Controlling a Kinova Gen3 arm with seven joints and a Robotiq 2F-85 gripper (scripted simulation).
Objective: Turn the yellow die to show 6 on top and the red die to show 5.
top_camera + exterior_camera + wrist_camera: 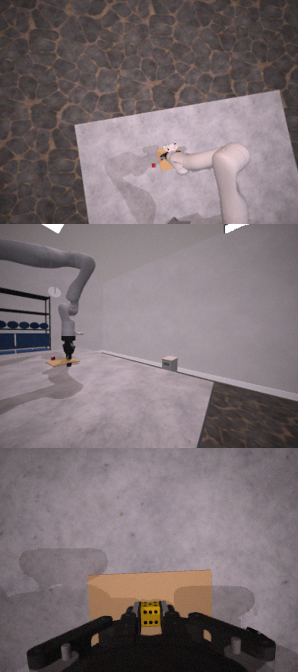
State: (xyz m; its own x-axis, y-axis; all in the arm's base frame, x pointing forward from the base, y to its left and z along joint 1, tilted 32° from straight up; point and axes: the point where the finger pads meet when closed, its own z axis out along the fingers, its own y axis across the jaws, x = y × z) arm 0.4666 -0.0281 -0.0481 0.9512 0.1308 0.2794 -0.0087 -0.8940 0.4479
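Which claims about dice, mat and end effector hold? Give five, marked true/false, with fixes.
1. The end effector is shut on the yellow die. True.
2. The red die lies on the mat. False: it is beside the mat, with a gap.
3. A yellow die face in the wrist view shows six pips. True.
4. The wrist view shows all three dice. False: only the yellow one.
5. The mat is blue. False: it is tan.
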